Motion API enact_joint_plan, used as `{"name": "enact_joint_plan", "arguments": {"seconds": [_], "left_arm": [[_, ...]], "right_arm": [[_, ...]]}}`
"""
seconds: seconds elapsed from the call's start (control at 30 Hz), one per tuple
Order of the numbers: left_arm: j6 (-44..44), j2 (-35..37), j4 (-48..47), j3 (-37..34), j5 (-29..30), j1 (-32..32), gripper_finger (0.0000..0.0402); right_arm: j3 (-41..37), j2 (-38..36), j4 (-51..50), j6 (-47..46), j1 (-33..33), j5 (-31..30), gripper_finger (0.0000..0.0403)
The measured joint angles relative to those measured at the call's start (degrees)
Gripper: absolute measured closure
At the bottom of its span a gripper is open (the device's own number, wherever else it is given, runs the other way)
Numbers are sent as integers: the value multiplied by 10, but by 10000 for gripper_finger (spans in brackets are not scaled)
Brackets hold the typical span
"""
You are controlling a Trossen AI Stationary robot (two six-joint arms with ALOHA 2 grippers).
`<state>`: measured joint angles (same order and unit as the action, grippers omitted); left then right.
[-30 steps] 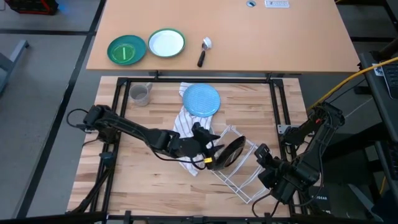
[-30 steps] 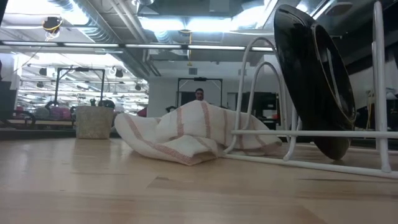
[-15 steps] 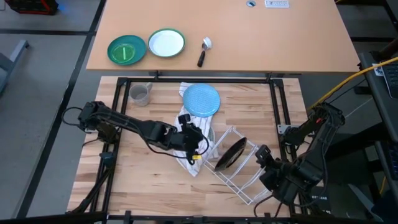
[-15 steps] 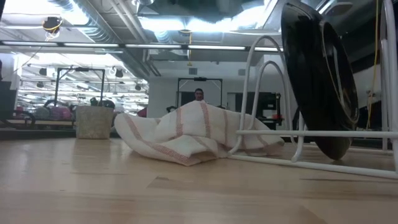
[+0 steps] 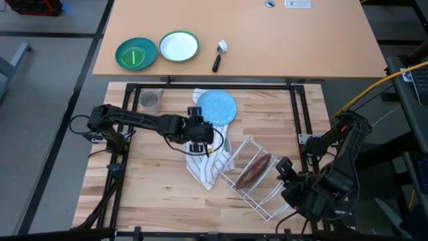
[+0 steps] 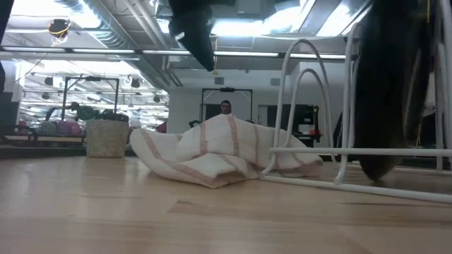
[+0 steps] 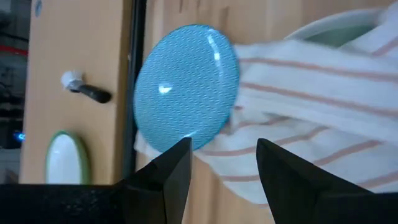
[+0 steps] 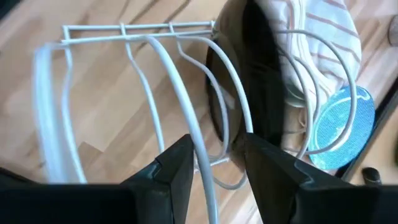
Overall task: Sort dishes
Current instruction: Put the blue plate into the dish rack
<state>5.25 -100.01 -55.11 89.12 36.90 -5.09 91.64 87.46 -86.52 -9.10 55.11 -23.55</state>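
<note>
High view, centre frame, we see our left claw (image 5: 198,131) open and empty beside the light blue plate (image 5: 217,108), dark red plate (image 5: 253,171) racked, right claw (image 5: 289,179) open, lower right.

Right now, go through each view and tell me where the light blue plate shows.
High view: light blue plate lies at the table's far middle, on the striped towel.
Low view: not in it.
Left wrist view: plate beyond the open left claw.
Right wrist view: plate behind the rack wires.
Shared landmark: the striped towel.
</note>
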Motion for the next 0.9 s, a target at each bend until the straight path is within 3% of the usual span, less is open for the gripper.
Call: {"name": "enact_joint_plan", "arguments": {"seconds": [0.27, 0.47, 0.9], "left_arm": [[59, 0, 0, -8, -4, 79, 233], [123, 0, 37, -58, -28, 143, 233], [320, -1, 257, -189, -96, 249, 233]], "right_arm": [[38, 0, -1, 0, 0, 16, 258], [45, -1, -6, 4, 0, 14, 258], [45, -1, -6, 5, 0, -57, 258]]}}
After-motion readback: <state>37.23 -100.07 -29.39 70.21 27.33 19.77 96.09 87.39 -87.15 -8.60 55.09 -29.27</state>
